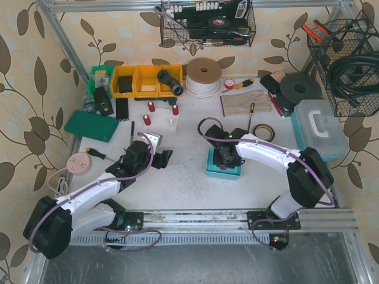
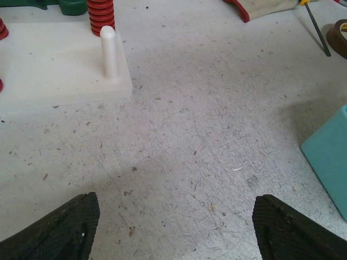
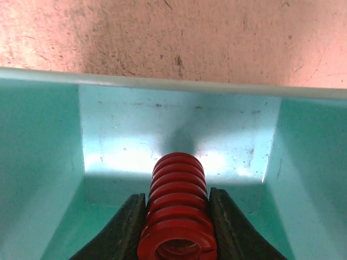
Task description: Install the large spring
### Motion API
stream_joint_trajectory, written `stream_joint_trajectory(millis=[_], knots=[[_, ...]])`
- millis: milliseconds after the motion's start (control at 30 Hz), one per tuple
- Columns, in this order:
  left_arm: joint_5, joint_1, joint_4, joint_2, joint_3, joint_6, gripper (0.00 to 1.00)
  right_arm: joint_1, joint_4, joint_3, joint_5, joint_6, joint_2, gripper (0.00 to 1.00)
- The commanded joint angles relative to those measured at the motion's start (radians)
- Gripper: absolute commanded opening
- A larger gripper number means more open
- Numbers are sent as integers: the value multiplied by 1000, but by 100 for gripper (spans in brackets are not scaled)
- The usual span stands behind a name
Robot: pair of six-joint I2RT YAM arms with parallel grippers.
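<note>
Red spring [image 3: 176, 216] pinched in right gripper [image 3: 176, 197] inside teal tray [image 3: 43, 162]; left gripper [image 2: 174, 214] spread

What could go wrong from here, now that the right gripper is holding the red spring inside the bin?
The spring is round, so it may slip or twist in the right gripper during lifting. The bin walls stand close and might snag. The peg stands beside another spring, which could get knocked.

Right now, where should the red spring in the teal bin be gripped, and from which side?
Grip the red spring across its coiled flanks, down through the open top of the teal bin, whose walls block the sides. The right gripper holds it so, hollow end free.
</note>
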Motion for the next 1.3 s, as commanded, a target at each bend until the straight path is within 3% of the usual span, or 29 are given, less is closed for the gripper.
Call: stream_joint_trajectory(millis=[0, 200, 400, 533, 700, 833, 967, 1067, 1167, 1267], knots=[[-34, -7, 6, -18, 0, 14, 80, -3, -3, 34, 25, -115, -66, 9], [-27, -6, 11, -46, -7, -1, 81, -3, -55, 36, 36, -250, -231, 6], [136, -16, 89, -84, 4, 42, 71, -23, -73, 46, -16, -383, -383, 5], [194, -75, 173, -66, 23, 156, 62, -69, -151, 118, -92, -439, -375, 3], [231, -173, 335, -40, 2, 349, 62, -82, -204, 197, -201, -481, -354, 3], [276, -188, 299, -9, 72, 420, 61, -82, -206, 222, -256, -523, -348, 2], [327, -191, 316, 23, 80, 462, 62, -87, -99, 186, -267, -547, -386, 1], [263, -191, 406, 21, 79, 323, 69, -87, 90, 119, -345, -549, -428, 1], [191, -171, 361, 23, 160, 12, 73, -86, 330, -2, -381, -548, -496, 0], [321, -104, 306, 71, 244, -252, 70, -87, 469, -47, -351, -604, -528, 0]])
